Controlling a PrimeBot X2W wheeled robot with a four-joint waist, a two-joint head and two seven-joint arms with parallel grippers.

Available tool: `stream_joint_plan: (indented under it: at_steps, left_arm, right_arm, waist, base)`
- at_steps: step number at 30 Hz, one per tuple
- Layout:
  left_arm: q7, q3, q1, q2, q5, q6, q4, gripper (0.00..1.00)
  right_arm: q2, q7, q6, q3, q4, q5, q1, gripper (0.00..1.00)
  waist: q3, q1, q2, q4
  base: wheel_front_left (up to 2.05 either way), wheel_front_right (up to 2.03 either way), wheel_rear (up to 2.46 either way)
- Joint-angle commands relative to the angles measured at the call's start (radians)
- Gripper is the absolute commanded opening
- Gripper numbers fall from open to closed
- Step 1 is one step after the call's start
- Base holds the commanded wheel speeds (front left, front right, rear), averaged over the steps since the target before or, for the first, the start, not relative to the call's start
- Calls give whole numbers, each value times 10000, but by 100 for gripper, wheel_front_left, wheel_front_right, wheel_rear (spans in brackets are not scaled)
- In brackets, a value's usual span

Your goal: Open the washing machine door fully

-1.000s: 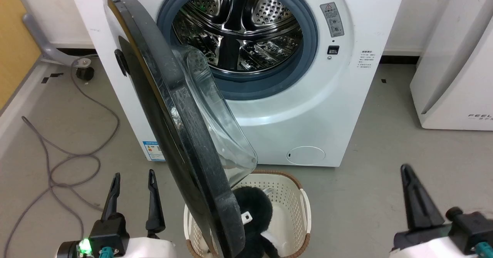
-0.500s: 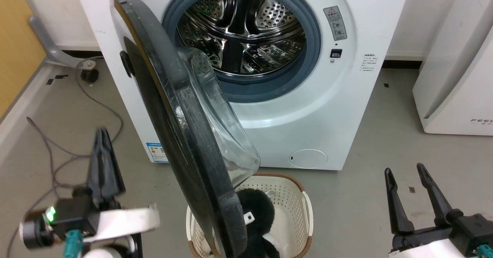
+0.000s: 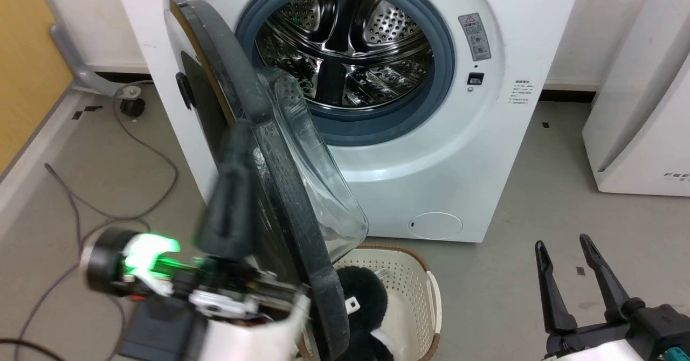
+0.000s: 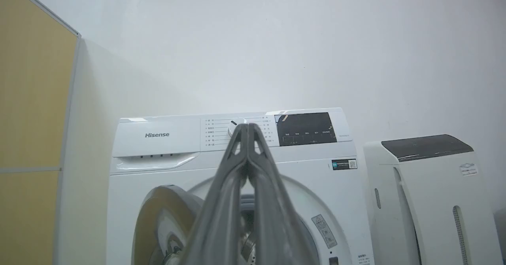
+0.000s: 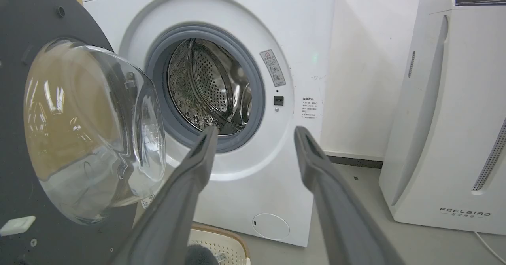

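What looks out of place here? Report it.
Nothing spilled or broken. The washing machine door hangs half open over a laundry basket set before the washing machine; a loose grey cable trails on the floor at left.

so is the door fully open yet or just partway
Partway open. The door juts out roughly square to the machine front, leaving the drum exposed; it has not swung back flat to the side.

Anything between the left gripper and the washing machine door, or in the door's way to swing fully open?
Nothing visible does. The left gripper, blurred, lies over the outer face of the washing machine door with nothing between. Toward the side it must swing, a cable lies low on the floor, beneath the door's sweep.
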Motion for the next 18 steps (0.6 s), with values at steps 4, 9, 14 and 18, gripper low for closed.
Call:
stream_joint_plan:
  at_steps: [4, 9, 14, 18]
  left_arm:
    - [-44, -937, -45, 16, 134, -276, -174, 0]
    - [-44, -2281, 209, 72, 355, -701, -77, 0]
    - [-44, -3421, 645, 193, 435, -955, 372, 0]
    - [-44, -4018, 882, 304, 458, -1010, 708, 0]
  right_arm:
    - [46, -45, 8, 24, -1, 2, 205, 100]
    - [46, -45, 8, -19, 39, 29, 260, 100]
    - [47, -45, 8, -13, 77, 67, 287, 100]
    - [47, -45, 8, -50, 79, 95, 313, 100]
  waist:
    - [-9, 0, 0, 85]
    - [-49, 0, 0, 249]
    - [-64, 0, 0, 422]
    - [-28, 0, 0, 602]
  base:
    - [0, 0, 0]
    - [0, 0, 0]
    - [0, 0, 0]
    - [0, 0, 0]
